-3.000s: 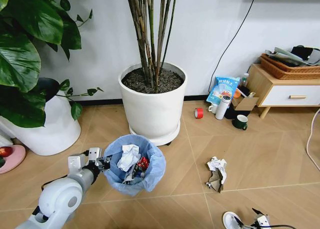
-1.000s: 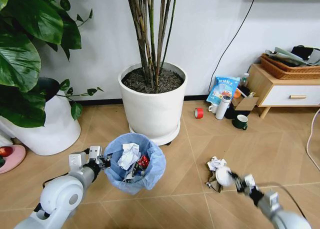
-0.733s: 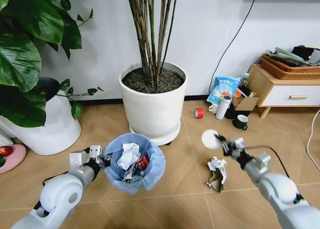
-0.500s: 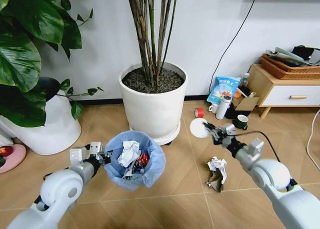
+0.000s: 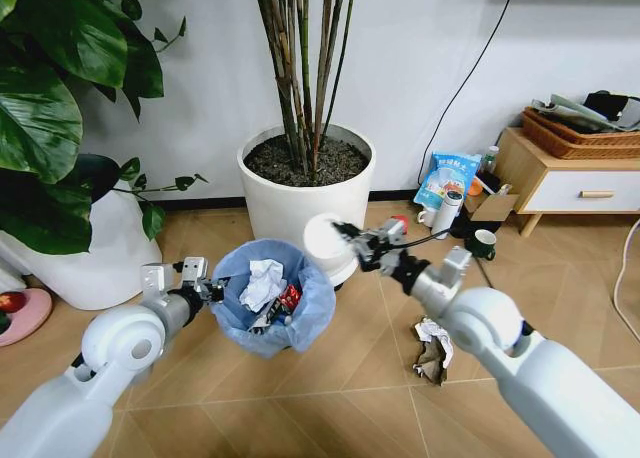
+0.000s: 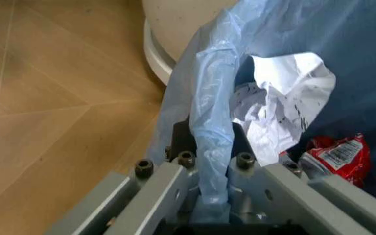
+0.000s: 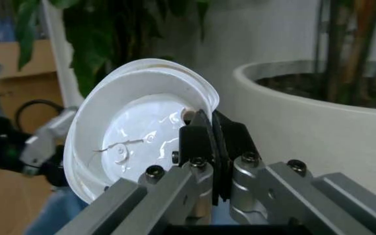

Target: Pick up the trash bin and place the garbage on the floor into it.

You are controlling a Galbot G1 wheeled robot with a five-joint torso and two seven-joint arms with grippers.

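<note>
The trash bin [image 5: 300, 313], lined with a light blue bag, hangs a little above the floor [image 5: 340, 398]. My left gripper [image 5: 207, 289] is shut on its rim, with the bag [image 6: 209, 147] pinched between the fingers. Inside lie a crumpled white paper wad [image 6: 286, 110] and a red scrap [image 6: 335, 154]. My right gripper [image 5: 352, 242] is shut on the edge of a white round bowl [image 5: 324, 242], held just over the bin's far right rim. In the right wrist view the bowl [image 7: 135, 142] stands on edge. More garbage, a crumpled paper wad [image 5: 433, 347], lies on the floor to the right.
A big white plant pot [image 5: 300, 218] stands right behind the bin, another white pot [image 5: 95, 263] at the left. By the wall at the right are a red tape roll [image 5: 399, 222], a mug [image 5: 484, 243], a blue-white bag [image 5: 447, 178] and a wooden cabinet [image 5: 560, 183].
My right arm came up from the lower right and swung the white bowl up and left to the bin's rim. My left arm raised the bin slightly.
</note>
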